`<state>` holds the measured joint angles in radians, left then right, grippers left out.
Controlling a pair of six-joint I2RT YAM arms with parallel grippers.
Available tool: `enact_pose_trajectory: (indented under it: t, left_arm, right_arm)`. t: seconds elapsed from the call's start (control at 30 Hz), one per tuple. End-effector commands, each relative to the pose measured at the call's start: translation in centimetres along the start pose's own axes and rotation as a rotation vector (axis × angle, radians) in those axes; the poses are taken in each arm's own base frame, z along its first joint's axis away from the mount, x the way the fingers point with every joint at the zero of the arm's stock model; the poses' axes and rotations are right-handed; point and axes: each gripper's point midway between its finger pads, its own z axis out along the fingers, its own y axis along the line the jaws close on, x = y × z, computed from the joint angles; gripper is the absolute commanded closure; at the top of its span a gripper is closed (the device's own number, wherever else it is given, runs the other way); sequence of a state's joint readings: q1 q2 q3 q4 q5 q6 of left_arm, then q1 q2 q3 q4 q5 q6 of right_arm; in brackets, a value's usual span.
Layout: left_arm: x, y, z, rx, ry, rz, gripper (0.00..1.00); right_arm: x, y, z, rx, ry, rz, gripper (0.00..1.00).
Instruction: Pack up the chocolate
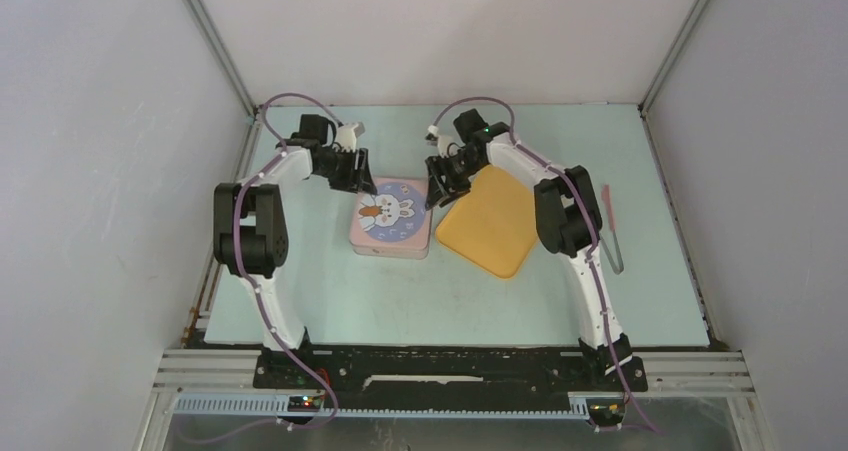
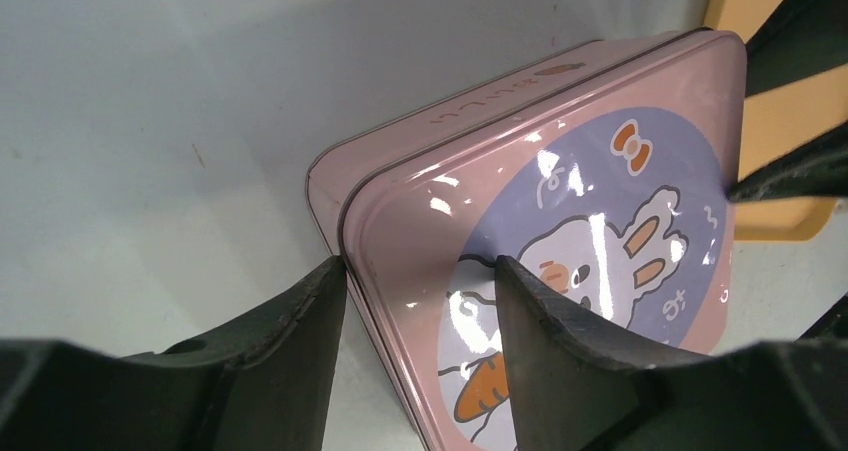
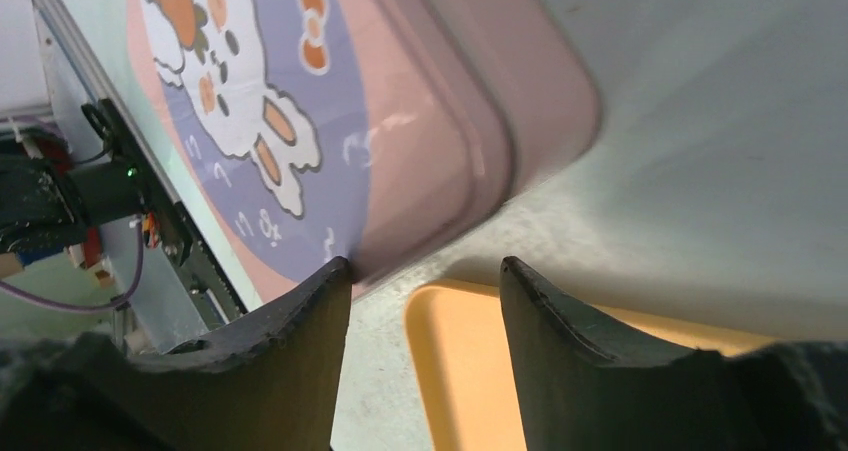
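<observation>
Pale green table [image 1: 450, 301], white walls around. Orange tray [image 1: 495, 226] just right of closed pink bunny tin [image 1: 392, 216]. Left gripper [image 2: 420, 271] open, fingers straddling tin's far-left lid rim. Right gripper [image 3: 425, 271] open at far-right corner. Pink tongs [image 1: 607, 209] near right edge. Chocolate unseen; whether inside tin, cannot tell. Likely step: lifting lid. Pinch rim at both corners evenly, raise level.

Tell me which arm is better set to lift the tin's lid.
Left, likely: the left hand straddles the lid's edge, open. The right hand gapes beside the tin's corner, above table and yellow tray.
</observation>
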<state>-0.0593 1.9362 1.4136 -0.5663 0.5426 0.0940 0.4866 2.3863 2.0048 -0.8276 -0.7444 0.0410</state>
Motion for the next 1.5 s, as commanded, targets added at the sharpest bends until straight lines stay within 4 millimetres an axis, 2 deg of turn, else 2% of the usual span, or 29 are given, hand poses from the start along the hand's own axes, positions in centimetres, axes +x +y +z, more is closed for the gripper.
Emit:
enact_pose_trajectory:
  t: [0.0, 0.13, 0.4, 0.53, 0.67, 0.83, 0.93, 1.03, 1.13, 1.3, 1.37, 1.47]
  left_arm:
    - [-1.3, -0.1, 1.3, 0.008, -0.015, 0.011, 0.41]
    - [-1.4, -0.1, 1.6, 0.013, -0.005, 0.004, 0.42]
    - [-0.9, -0.8, 1.8, 0.026, 0.009, 0.012, 0.43]
    - [-1.3, -0.8, 1.4, 0.009, -0.004, 0.023, 0.41]
    - [-1.9, -0.8, 1.0, 0.002, -0.024, 0.038, 0.40]
    - [-1.5, -1.1, 1.6, 0.027, -0.015, 0.016, 0.41]
    - [-1.2, -1.1, 1.9, 0.028, -0.007, 0.012, 0.41]
    - [-1.1, -1.0, 2.0, 0.029, -0.007, 0.013, 0.41]
    - [-1.2, -1.2, 2.0, 0.036, -0.008, 0.012, 0.42]
    - [-1.0, -1.3, 2.2, 0.040, -0.003, 0.011, 0.42]
    - [-0.9, -1.3, 2.2, 0.040, -0.003, 0.010, 0.42]
    - [-0.8, -1.2, 2.2, 0.039, 0.000, 0.010, 0.42]
  right_arm:
    - [-3.4, -4.1, -3.6, 0.129, -0.115, -0.018, 0.41]
    - [-5.0, -4.8, -3.8, 0.061, -0.146, -0.010, 0.40]
    - [-7.1, -2.8, -2.9, -0.107, -0.192, -0.050, 0.36]
    - [-6.3, -1.6, -2.2, -0.175, -0.167, -0.045, 0.36]
    - [-5.2, -1.4, -1.1, -0.191, -0.138, -0.031, 0.37]
    - [-4.0, -0.9, -0.1, -0.230, -0.105, -0.013, 0.40]
    - [-3.9, 0.5, -0.5, -0.311, -0.109, -0.015, 0.40]
    - [-3.8, 2.6, -1.4, -0.471, -0.112, -0.001, 0.38]
    - [-4.1, 3.9, -1.9, -0.588, -0.110, 0.037, 0.31]
    - [-4.0, 3.8, -0.9, -0.566, -0.105, 0.056, 0.31]
    - [-3.7, 3.1, -0.1, -0.516, -0.103, 0.070, 0.38]
    - [-2.8, 2.4, 0.7, -0.457, -0.081, 0.092, 0.42]
